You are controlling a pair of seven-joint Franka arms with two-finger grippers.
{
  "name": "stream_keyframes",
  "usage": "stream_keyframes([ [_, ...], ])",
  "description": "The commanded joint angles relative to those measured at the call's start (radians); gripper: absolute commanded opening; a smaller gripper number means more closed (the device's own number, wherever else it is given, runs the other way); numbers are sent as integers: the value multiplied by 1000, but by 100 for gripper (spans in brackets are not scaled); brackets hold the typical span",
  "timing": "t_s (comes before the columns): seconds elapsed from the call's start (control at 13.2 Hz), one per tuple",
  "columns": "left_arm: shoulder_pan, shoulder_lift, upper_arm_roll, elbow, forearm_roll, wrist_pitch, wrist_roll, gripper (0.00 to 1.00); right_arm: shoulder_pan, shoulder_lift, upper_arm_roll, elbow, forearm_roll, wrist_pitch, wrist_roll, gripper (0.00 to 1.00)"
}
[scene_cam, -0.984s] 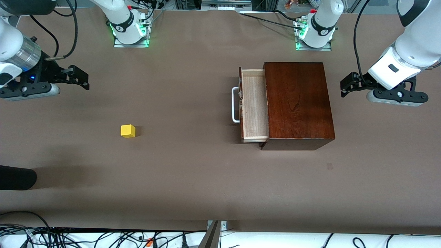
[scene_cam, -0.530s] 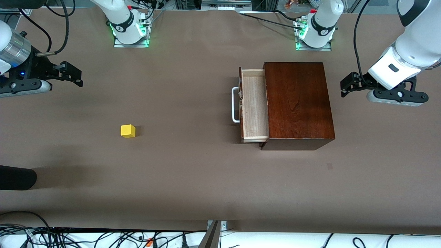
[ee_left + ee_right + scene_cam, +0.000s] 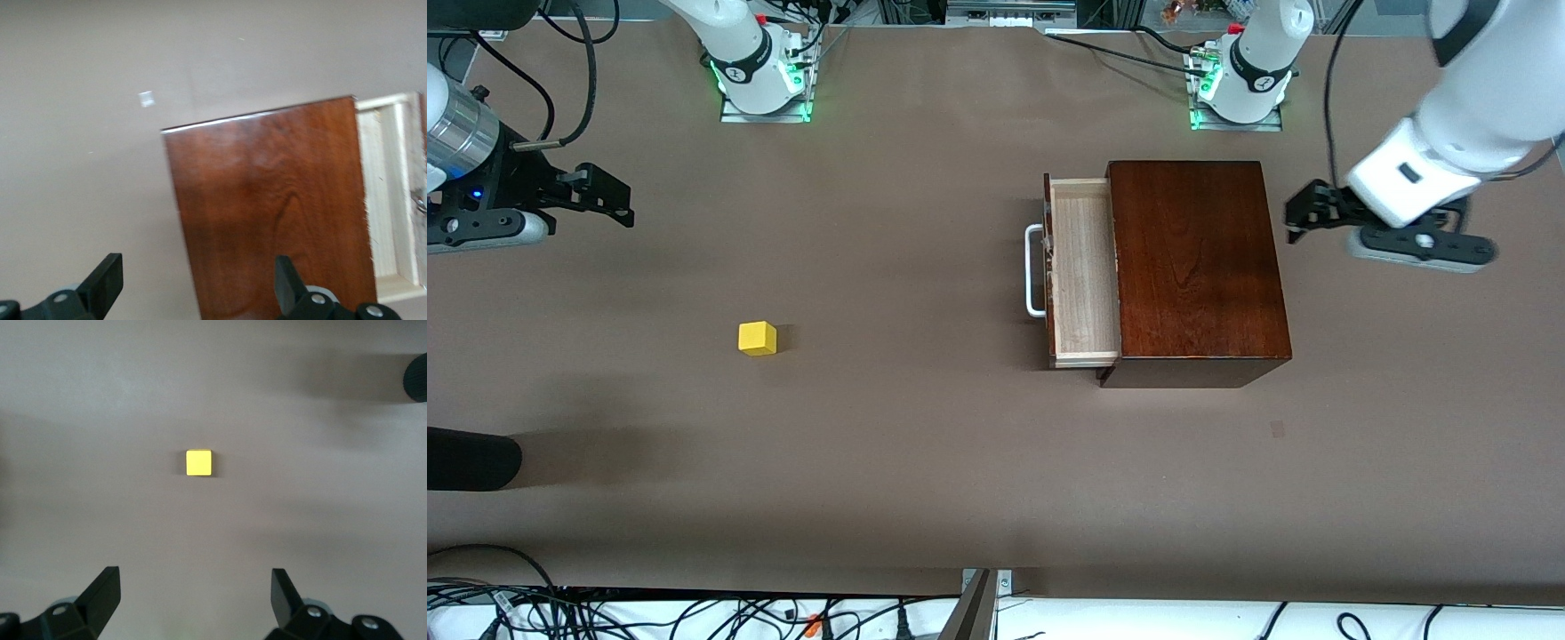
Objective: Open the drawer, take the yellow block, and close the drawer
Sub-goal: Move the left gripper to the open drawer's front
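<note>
The yellow block [image 3: 757,339] is sitting on the bare table [image 3: 925,462] toward the right arm's end, well apart from the box [image 3: 1196,267]. The drawer [image 3: 1083,271] is standing pulled out, its tray showing nothing inside. The right gripper [image 3: 618,197] is hovering wide apart at its table edge. The left gripper [image 3: 1303,213] is hanging beside the box, fingers spread wide.
</note>
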State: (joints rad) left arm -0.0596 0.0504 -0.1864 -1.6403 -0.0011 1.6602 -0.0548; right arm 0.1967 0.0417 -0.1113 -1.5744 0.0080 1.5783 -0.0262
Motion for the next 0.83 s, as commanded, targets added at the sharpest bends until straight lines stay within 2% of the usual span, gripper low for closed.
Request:
stream_keyframes([
  [0.0, -9, 75, -91, 31, -14, -16, 6, 100, -8, 14, 6, 33, -2, -15, 11, 100],
  [0.23, -43, 170, -235, 43, -24, 24, 6, 100, -11, 14, 6, 33, 1, -12, 9, 100],
  [0.45, -158, 319, -255, 118, -25, 124, 44, 100, -20, 14, 1, 33, 4, -11, 8, 100],
  [0.53, -205, 363, -252, 157, -22, 157, 106, 92, -20, 14, 1, 33, 6, -11, 9, 100],
  [0.61, -239, 402, -252, 184, -20, 186, 166, 56, -20, 14, 1, 33, 4, -11, 9, 100],
  [0.76, -276, 465, -255, 194, -20, 248, 339, 29, -20, 14, 1, 33, 6, -11, 9, 100],
])
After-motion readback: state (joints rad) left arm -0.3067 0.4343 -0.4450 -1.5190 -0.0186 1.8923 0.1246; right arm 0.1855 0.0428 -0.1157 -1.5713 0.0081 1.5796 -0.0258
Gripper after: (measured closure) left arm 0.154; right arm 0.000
